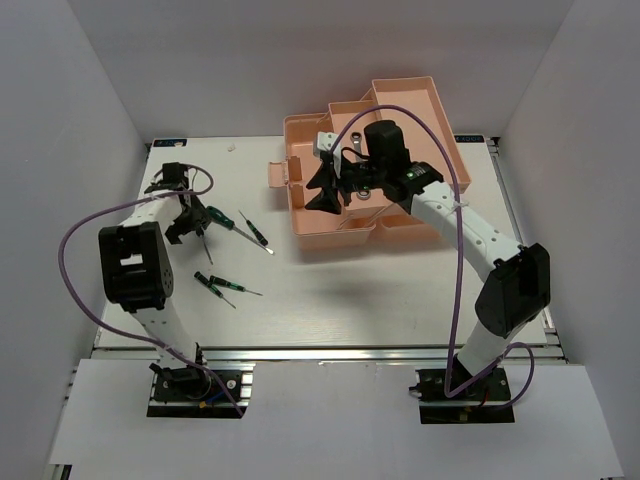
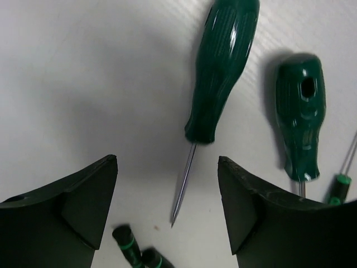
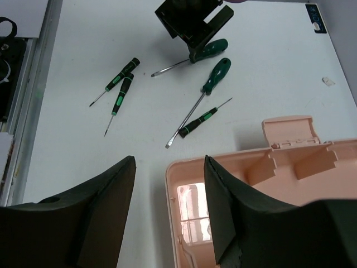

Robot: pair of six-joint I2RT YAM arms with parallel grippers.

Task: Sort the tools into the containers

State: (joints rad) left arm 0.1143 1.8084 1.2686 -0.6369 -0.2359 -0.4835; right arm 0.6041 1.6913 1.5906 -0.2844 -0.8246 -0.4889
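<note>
Left gripper [image 2: 167,164], jaws spread and empty, hangs low over the table [image 2: 83,67], straddling the thin shaft of a green-handled screwdriver [image 2: 220,72]. It would do better to close on the thicker handle. Farther off, the right gripper [image 3: 169,162], likewise parted and empty, hovers above the pink toolbox [image 1: 320,232].

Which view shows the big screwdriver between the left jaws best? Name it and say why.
Left wrist: the screwdriver lies close up, handle and shaft clear, between the open jaws. Right wrist shows it small, its handle partly behind the left arm. Top external shows little more than its shaft; the arm hides the handle.
</note>
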